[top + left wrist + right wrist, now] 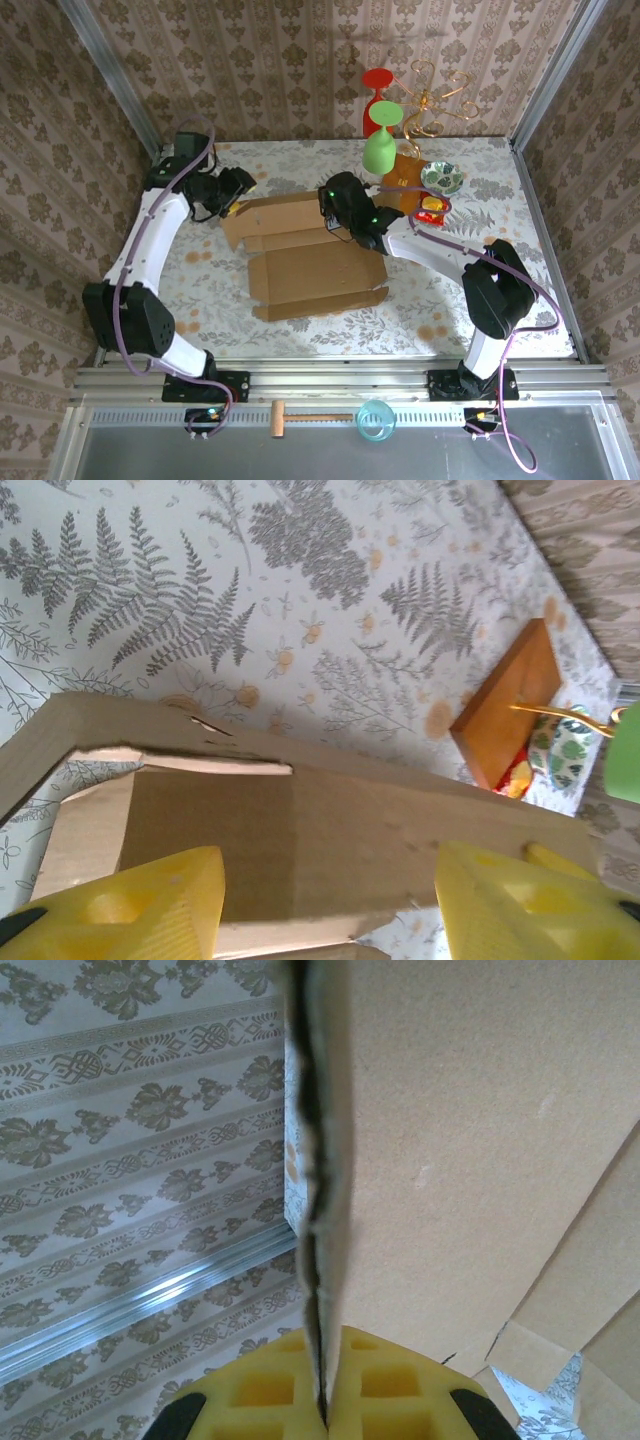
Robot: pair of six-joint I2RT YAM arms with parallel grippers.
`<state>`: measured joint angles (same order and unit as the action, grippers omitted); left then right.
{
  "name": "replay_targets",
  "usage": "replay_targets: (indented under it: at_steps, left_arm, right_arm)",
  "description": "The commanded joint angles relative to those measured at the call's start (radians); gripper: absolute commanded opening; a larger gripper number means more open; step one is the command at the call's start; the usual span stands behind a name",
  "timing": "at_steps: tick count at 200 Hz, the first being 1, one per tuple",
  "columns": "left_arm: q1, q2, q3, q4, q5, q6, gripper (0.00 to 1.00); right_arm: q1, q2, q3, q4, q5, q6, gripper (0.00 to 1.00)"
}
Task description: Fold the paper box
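Right wrist view: the box [470,1140], laid on the table [440,300], is pinched tight by the right gripper [325,1405]. Its back flap is set inside the open left gripper [328,875] and is already lifted off the table.

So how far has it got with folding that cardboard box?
Roughly partway, I'd say. Done: the paper box has its far panel lifted off the table. In hand: the right hand is pinched shut on that panel's edge, and the left hand sits open at its other end. Left: the base lies open to view, so there is no closed box yet.
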<state>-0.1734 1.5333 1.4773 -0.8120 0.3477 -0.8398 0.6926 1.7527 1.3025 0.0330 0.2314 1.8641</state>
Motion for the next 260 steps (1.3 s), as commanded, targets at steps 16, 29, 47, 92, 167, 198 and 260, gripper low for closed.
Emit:
replay_targets:
  at_steps: [16, 29, 47, 92, 167, 198, 260]
  left_arm:
    - [-0.033, 0.025, -0.058, 0.104, 0.019, 0.006, 0.59]
    - [-0.044, 0.029, -0.076, 0.133, 0.024, -0.017, 0.59]
    - [-0.052, 0.03, -0.09, 0.156, 0.021, -0.036, 0.57]
    - [-0.052, 0.012, -0.146, 0.234, 0.021, -0.086, 0.37]
    - [-0.045, -0.019, -0.201, 0.274, 0.02, -0.141, 0.15]
    - [-0.044, -0.026, -0.219, 0.287, 0.023, -0.154, 0.15]
    - [-0.043, -0.039, -0.238, 0.296, 0.028, -0.162, 0.14]
  right_arm:
    - [-0.008, -0.033, -0.012, 0.007, 0.006, 0.009, 0.0]
    - [-0.008, -0.029, -0.013, 0.014, 0.003, 0.013, 0.0]
    - [-0.009, -0.022, -0.013, 0.024, -0.004, 0.017, 0.0]
    - [-0.009, -0.016, -0.025, 0.048, -0.014, 0.026, 0.0]
    - [-0.029, -0.019, -0.163, 0.309, -0.038, 0.018, 0.14]
    - [-0.019, -0.009, -0.189, 0.368, -0.05, 0.013, 0.32]
    - [-0.008, 0.045, -0.163, 0.42, -0.04, 0.014, 0.33]
